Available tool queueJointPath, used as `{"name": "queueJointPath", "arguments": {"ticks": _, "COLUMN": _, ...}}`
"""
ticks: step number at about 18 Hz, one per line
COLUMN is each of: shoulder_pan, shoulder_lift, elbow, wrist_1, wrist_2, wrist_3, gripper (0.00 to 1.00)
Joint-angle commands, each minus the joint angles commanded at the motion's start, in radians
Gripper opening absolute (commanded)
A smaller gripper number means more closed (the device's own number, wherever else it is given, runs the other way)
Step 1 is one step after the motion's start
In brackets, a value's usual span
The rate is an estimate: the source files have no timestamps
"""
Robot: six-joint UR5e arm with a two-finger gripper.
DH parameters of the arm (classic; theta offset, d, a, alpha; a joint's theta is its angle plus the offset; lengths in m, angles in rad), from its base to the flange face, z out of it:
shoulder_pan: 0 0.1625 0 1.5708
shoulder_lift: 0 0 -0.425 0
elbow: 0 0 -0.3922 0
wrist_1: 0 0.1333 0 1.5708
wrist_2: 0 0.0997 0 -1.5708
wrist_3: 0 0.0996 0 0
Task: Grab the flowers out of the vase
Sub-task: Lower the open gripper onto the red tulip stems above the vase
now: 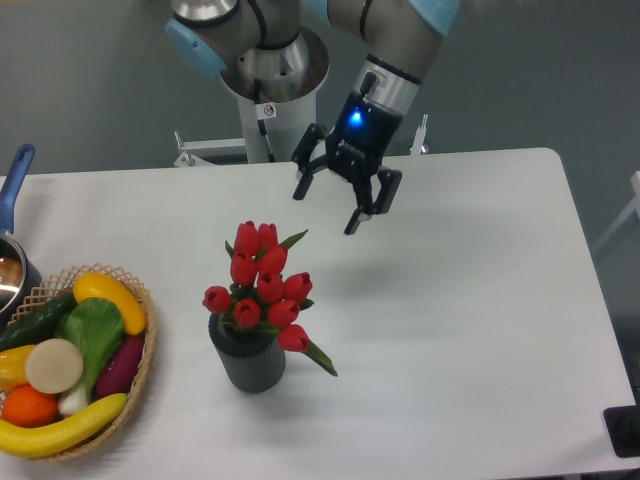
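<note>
The flowers (262,285), a bunch of red tulip buds with green leaves, stand upright in the vase (248,364), a short dark grey ribbed cylinder left of the table's middle. My gripper (326,209) hangs above the table, up and to the right of the flowers, tilted on its arm. Its two fingers are spread wide with nothing between them, and it touches neither flowers nor vase.
A woven wicker basket (139,371) with toy fruit and vegetables sits at the left front. A pot with a blue handle (14,180) pokes in at the left edge. The robot's base column (270,100) stands behind the table's far edge.
</note>
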Motion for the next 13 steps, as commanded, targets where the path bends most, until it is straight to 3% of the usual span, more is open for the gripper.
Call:
{"name": "queueJointPath", "arguments": {"ticks": 3, "shoulder_pan": -0.017, "shoulder_lift": -0.032, "elbow": 0.002, "wrist_1": 0.032, "wrist_2": -0.008, "wrist_3": 0.000, "gripper": 1.00}}
{"name": "queueJointPath", "arguments": {"ticks": 6, "shoulder_pan": -0.052, "shoulder_lift": -0.101, "elbow": 0.037, "wrist_1": 0.093, "wrist_2": -0.019, "wrist_3": 0.000, "gripper": 1.00}}
{"name": "queueJointPath", "arguments": {"ticks": 10, "shoulder_pan": -0.087, "shoulder_lift": -0.149, "elbow": 0.051, "wrist_1": 0.107, "wrist_2": -0.052, "wrist_3": -0.002, "gripper": 1.00}}
{"name": "queueJointPath", "arguments": {"ticks": 13, "shoulder_pan": -0.092, "shoulder_lift": -0.163, "elbow": 0.046, "wrist_1": 0.107, "wrist_2": -0.153, "wrist_3": 0.000, "gripper": 1.00}}
